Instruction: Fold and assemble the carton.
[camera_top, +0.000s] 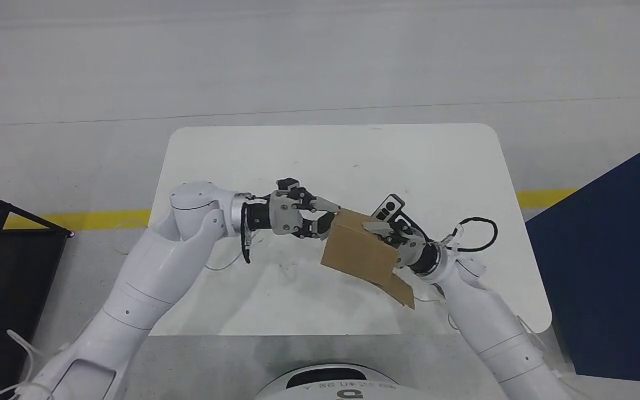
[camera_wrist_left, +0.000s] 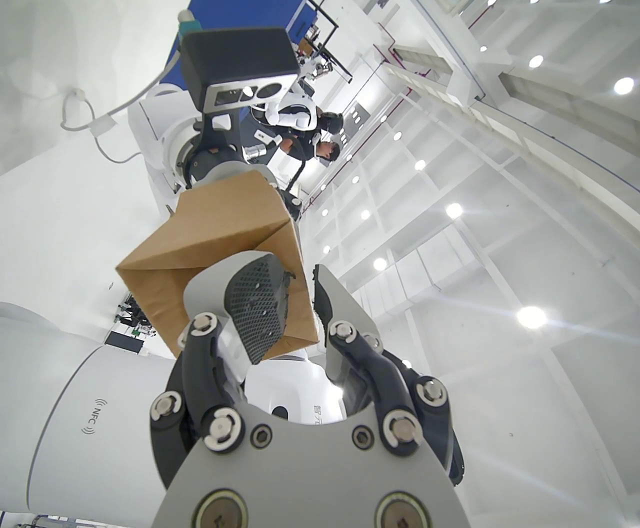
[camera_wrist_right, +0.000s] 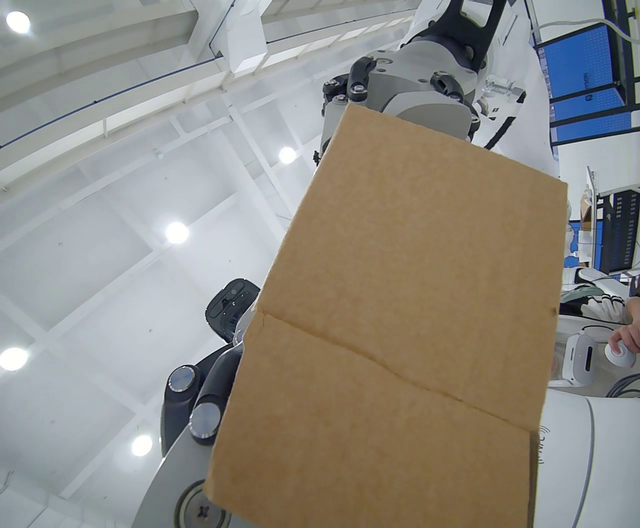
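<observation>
A brown cardboard carton (camera_top: 365, 258) hangs tilted above the white table (camera_top: 300, 160), held by my right gripper alone. My left gripper (camera_top: 322, 224) comes in from the left and is part open at the carton's left corner. In the left wrist view its fingers stand apart at the carton's open end (camera_wrist_left: 215, 225), pinching nothing. My right gripper (camera_top: 385, 232) is shut on the opposite edge of the carton. A creased carton panel (camera_wrist_right: 410, 300) hides most of its fingers in the right wrist view, with the left gripper (camera_wrist_right: 410, 85) beyond it.
The table's far half and left side are bare. A dark blue partition (camera_top: 590, 260) stands off the table's right side, and a black frame (camera_top: 20, 260) off its left. A cable (camera_top: 478, 232) loops by the right wrist.
</observation>
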